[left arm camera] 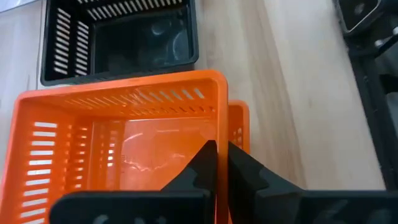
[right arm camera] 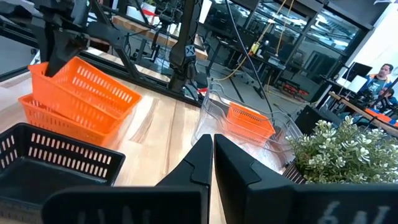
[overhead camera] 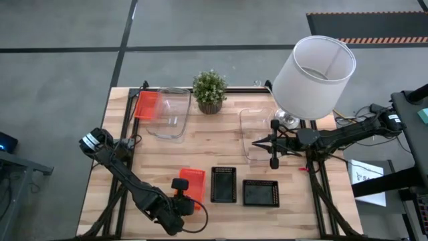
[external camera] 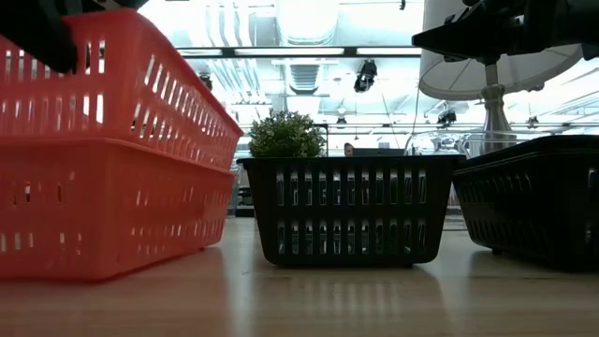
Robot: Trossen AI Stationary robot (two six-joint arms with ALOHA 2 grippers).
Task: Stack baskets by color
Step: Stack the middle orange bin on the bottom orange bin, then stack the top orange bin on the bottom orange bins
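- High view: the left gripper (overhead camera: pixel 185 195) is at the near left part of the wooden surface (overhead camera: pixel 200 144), its fingers clamped on the near wall of a red-orange basket (overhead camera: pixel 192 179).
- Left wrist view: the fingers (left arm camera: pixel 202 163) are pressed together on that wall, one inside and one outside; the held basket (left arm camera: pixel 124 143) sits tilted over a second red-orange basket (left arm camera: pixel 239 124), whose rim shows just beyond its edge.
- Low view: the upper red-orange basket (external camera: pixel 112 84) is tipped up over the lower one (external camera: pixel 112 211), which rests flat.
- Two black perforated baskets lie to the right of the orange pair, along the near edge: one (overhead camera: pixel 223 184) just beside it, the other (overhead camera: pixel 261 193) a little further right, with a narrow strip of bare wood between them.
- A third red-orange basket (overhead camera: pixel 146 104) sits at the far left edge, against or inside a clear basket (overhead camera: pixel 171 112); I cannot tell which.
- The right gripper (overhead camera: pixel 264 143) is held over a second clear basket (overhead camera: pixel 257 134) at the right, fingers shut on nothing.
- A potted plant (overhead camera: pixel 209 90) stands at the far edge between the clear baskets; a white lamp (overhead camera: pixel 313 77) stands at the far right corner.
- The middle of the surface is bare wood.
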